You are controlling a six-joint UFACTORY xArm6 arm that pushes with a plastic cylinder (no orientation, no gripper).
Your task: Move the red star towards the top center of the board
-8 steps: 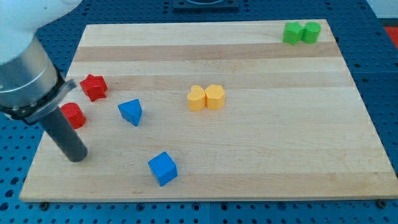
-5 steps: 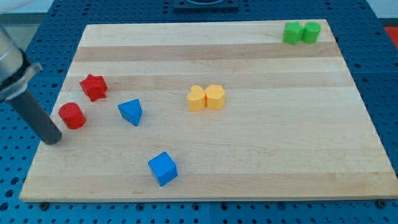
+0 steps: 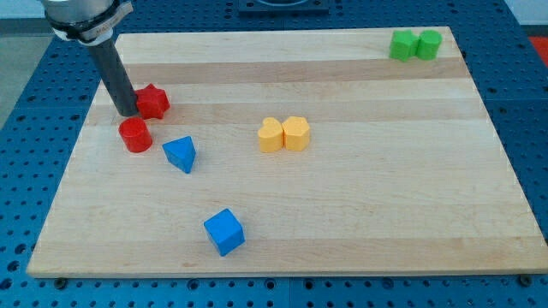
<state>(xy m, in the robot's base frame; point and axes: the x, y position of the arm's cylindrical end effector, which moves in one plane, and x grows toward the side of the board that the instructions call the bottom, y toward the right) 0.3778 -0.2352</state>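
Observation:
The red star [image 3: 154, 102] lies at the board's upper left. My tip [image 3: 127, 112] touches the star's left side. A red cylinder [image 3: 135, 135] sits just below the tip and the star. A blue triangular block [image 3: 181, 154] lies to the right of the cylinder. A blue cube [image 3: 224, 232] is near the bottom edge. A yellow heart [image 3: 271, 135] and a yellow hexagonal block [image 3: 296, 133] sit together at the board's centre.
Two green blocks [image 3: 402, 44] [image 3: 429, 44] sit side by side at the top right corner. The wooden board [image 3: 385, 171] lies on a blue perforated table. The rod's upper body fills the top left corner.
My tip swept from the board's lower left up to the star's left side. The red star and red cylinder both shifted right and up.

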